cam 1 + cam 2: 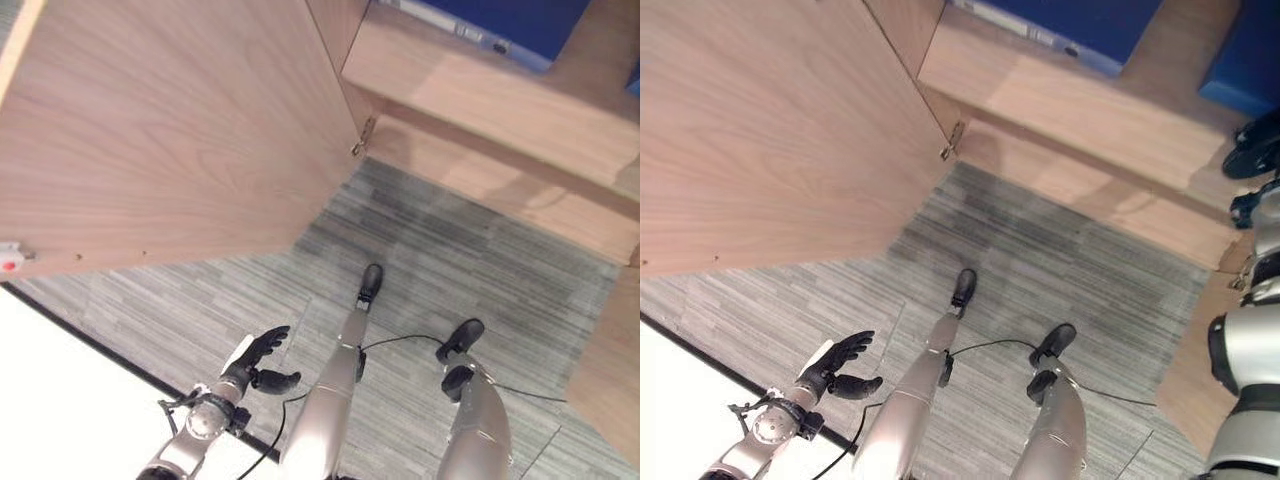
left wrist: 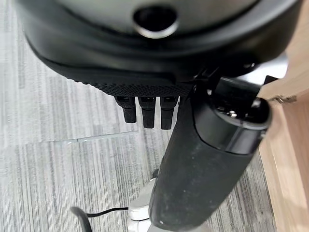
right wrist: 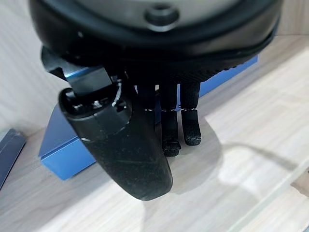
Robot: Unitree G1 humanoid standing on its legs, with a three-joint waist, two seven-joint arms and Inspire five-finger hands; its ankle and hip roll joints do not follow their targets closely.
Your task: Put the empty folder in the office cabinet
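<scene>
Lying flat on the cabinet shelf [image 3: 251, 145], the blue folder [image 3: 72, 150] sits beyond the right hand [image 3: 145, 121] (fingers relaxed, empty).

— Any writing you can read?

— None. The blue folder [image 1: 520, 20] at the back of the cabinet shelf [image 1: 480, 100] carries a pale strip [image 1: 455, 30] along its near edge, with small dark marks on it, but they are too small to tell as letters or numbers.

— And the cabinet door [image 1: 170, 130]?

— Bare wood grain. At its lower left corner sits a small white tag [image 1: 10, 258] with a red dot on it, a plain mark with no characters to read.

— So no labels, brands or numbers?

— Nothing legible on any surface.
</scene>
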